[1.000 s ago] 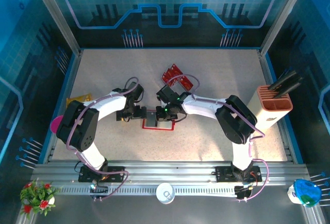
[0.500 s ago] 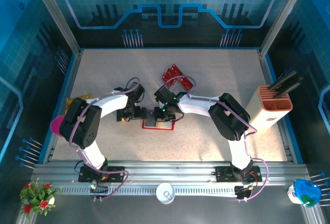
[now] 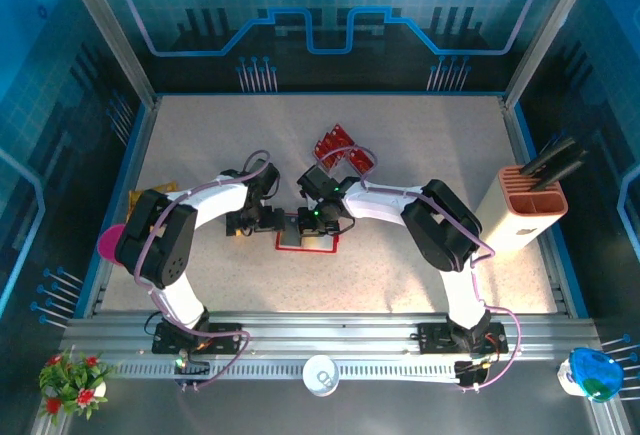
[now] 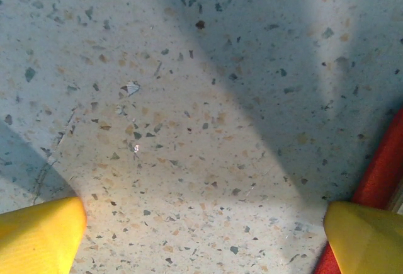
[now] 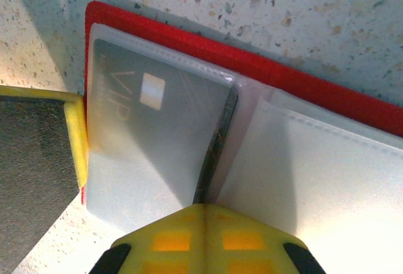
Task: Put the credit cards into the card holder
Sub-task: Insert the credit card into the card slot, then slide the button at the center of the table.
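The card holder (image 3: 308,240) lies open at the table's middle, a red folder (image 5: 302,85) with pale clear pockets. A grey credit card marked VIP (image 5: 151,129) sits in its left pocket, its dark edge (image 5: 217,142) running into my right gripper (image 5: 204,220), which is shut on that edge. More red credit cards (image 3: 343,150) lie in a loose pile behind. My left gripper (image 3: 268,220) stands open at the holder's left edge; one yellow finger (image 5: 79,148) touches that edge. In the left wrist view its fingertips (image 4: 368,239) straddle bare table, with the holder's red rim (image 4: 381,173) at the right one.
A yellow-orange packet (image 3: 150,195) and a pink object (image 3: 110,240) lie at the left edge. A salmon-pink box (image 3: 530,205) with black items stands at the right. A white cup (image 3: 320,373) sits on the front rail.
The right arm has swung a little to the left, its gripper staying shut at the holder. The left gripper has stayed open in place.
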